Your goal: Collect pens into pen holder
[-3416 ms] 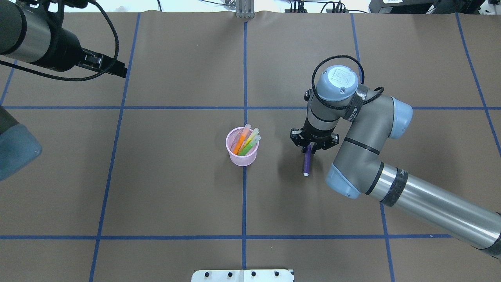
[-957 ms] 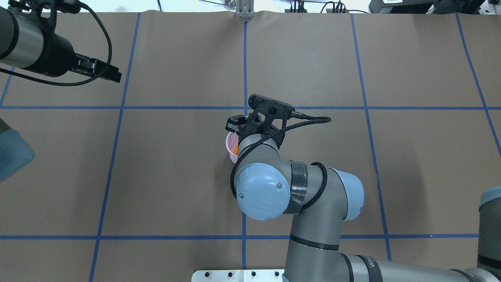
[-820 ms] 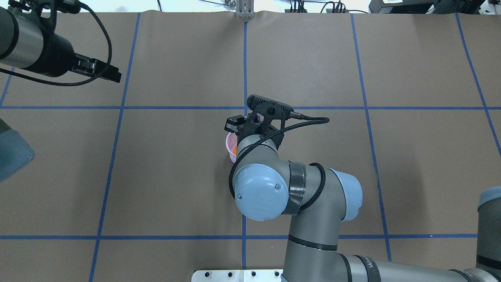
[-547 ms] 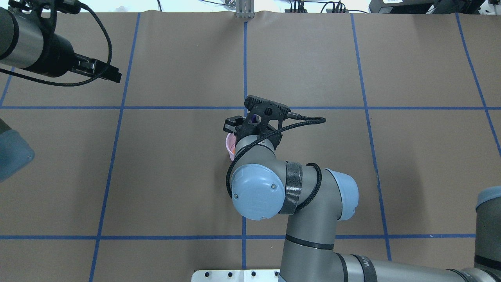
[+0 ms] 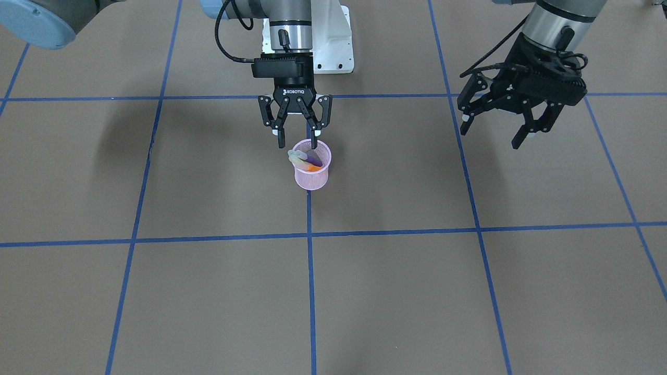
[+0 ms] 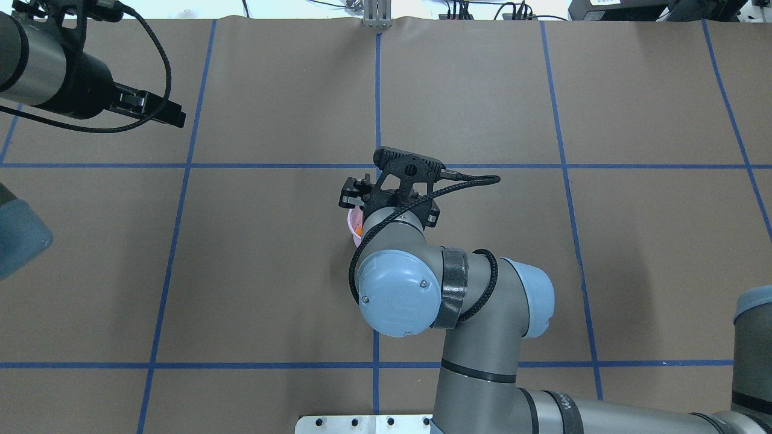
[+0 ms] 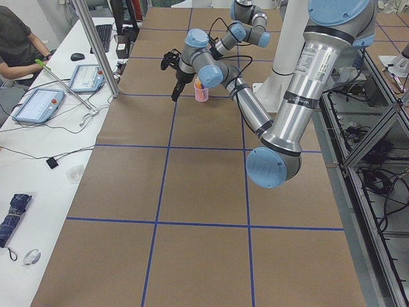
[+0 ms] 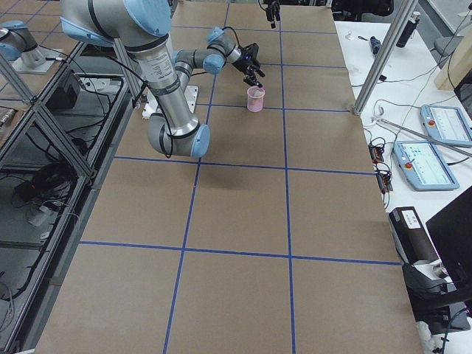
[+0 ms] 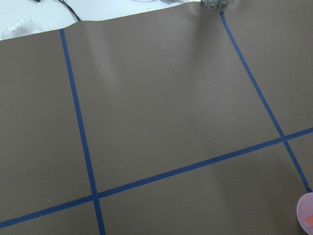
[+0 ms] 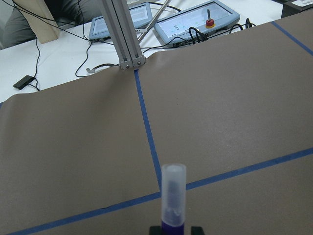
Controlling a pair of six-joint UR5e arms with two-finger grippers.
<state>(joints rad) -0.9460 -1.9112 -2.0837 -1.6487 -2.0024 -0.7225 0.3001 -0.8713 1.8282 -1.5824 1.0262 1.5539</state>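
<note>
While the right gripper (image 5: 297, 141) was held just above the pen holder (image 5: 311, 176), jaws spread, the purple pen (image 5: 313, 159) was seen inside, beside the orange pen (image 5: 312, 167). Release was judged done; a straight lift clear was called for. The left gripper (image 5: 492, 134), well apart on the robot's left, was spread and empty.

There are two grippers. Directly below the right gripper (image 5: 297, 144) stands one pen holder (image 5: 311, 177), well apart from the left gripper (image 5: 490, 136). Four pens sit in it: one purple pen (image 5: 313, 159), one orange pen (image 5: 313, 168), and two more pens with pale caps.
</note>
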